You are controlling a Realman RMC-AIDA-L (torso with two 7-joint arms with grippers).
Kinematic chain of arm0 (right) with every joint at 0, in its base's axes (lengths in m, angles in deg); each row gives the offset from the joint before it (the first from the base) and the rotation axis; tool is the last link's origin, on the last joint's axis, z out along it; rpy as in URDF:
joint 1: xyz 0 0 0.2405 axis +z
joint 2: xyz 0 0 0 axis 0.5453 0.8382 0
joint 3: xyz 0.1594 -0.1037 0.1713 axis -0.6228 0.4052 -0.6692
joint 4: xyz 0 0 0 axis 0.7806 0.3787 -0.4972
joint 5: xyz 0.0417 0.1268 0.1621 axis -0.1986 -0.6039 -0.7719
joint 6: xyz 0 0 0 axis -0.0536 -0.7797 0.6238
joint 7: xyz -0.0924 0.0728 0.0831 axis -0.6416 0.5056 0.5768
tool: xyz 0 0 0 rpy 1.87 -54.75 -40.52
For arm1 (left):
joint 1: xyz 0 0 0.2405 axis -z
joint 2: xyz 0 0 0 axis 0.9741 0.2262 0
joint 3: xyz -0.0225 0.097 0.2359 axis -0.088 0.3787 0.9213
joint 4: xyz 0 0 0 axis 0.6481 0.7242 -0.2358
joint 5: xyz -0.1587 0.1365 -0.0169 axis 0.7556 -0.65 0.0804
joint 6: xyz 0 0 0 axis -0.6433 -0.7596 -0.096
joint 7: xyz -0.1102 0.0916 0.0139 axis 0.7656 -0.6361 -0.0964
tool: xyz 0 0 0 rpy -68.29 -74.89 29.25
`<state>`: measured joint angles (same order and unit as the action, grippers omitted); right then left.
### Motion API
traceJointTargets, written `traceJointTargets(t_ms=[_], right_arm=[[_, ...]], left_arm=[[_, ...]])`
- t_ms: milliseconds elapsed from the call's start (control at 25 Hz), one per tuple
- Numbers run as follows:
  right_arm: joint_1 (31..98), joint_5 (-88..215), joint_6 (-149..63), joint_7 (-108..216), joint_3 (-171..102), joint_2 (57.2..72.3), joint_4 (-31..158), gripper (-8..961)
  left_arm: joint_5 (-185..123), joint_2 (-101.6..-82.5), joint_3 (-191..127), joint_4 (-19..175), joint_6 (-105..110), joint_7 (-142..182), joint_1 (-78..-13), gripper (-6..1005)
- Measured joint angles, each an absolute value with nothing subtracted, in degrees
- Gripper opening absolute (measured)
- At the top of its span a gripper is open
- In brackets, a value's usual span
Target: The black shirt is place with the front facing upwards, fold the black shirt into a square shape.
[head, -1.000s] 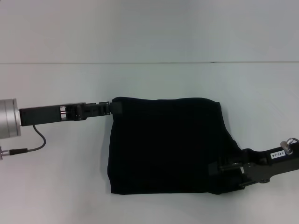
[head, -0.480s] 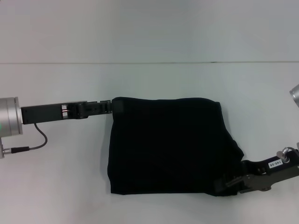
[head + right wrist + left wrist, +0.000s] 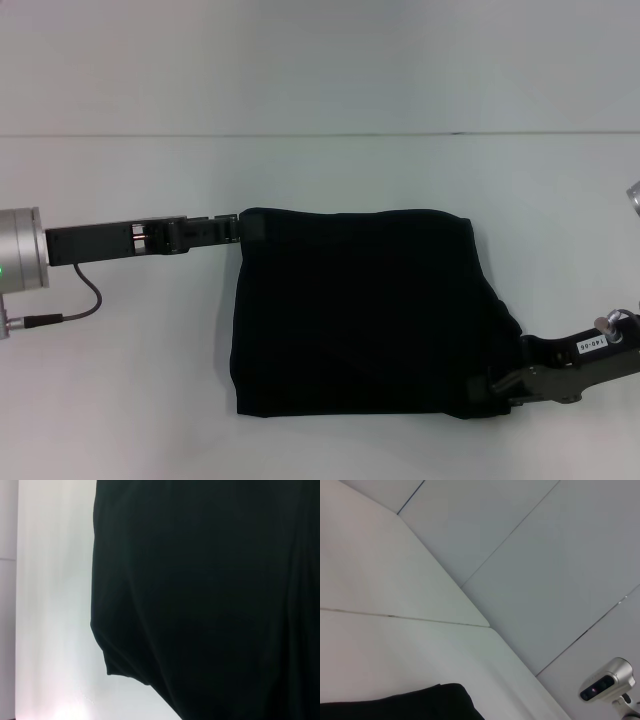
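Clearly the black cloth T-shirt (image 3: 360,315) is soft, limp and light: it will drape and sag wherever it is not supported, and the layers may slide over one another when dragged. A judgement from its look is that it is best pinched at corners or along a folded edge, both layers together, and moved low over the white flat surface (image 3: 320,170) so the fold does not spill open.

It lies on that surface in front of the robot, already folded into a roughly rectangular packet, wider toward the near edge, with a bulge at its right side. No lettering or neck label shows; only plain black fabric faces up.

The left gripper (image 3: 238,229) reaches in from the left, its tip above the packet's far left corner; whether its fingers are closed cannot be told. The right gripper (image 3: 492,388) sits at the near right corner, against the cloth, its fingers likewise impossible to read.
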<state>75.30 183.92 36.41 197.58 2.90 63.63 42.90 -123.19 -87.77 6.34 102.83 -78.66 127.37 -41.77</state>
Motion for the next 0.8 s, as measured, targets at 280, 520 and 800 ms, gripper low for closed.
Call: traceJointTargets(t_ms=[280,520,800], right_arm=[[75.1,183.87,36.11,197.15,2.38,63.63,42.63,136],[74.77,183.86,36.03,196.98,1.04,63.65,42.59,47],[71.21,183.78,35.49,196.74,-4.55,64.05,42.45,51]], left_arm=[[-123.19,-87.77,6.35,102.85,-78.66,127.37,-41.73,859],[-123.19,-87.77,6.34,102.98,-78.66,127.37,-41.65,859],[-123.19,-87.77,6.35,103.07,-78.51,127.37,-41.31,859]])
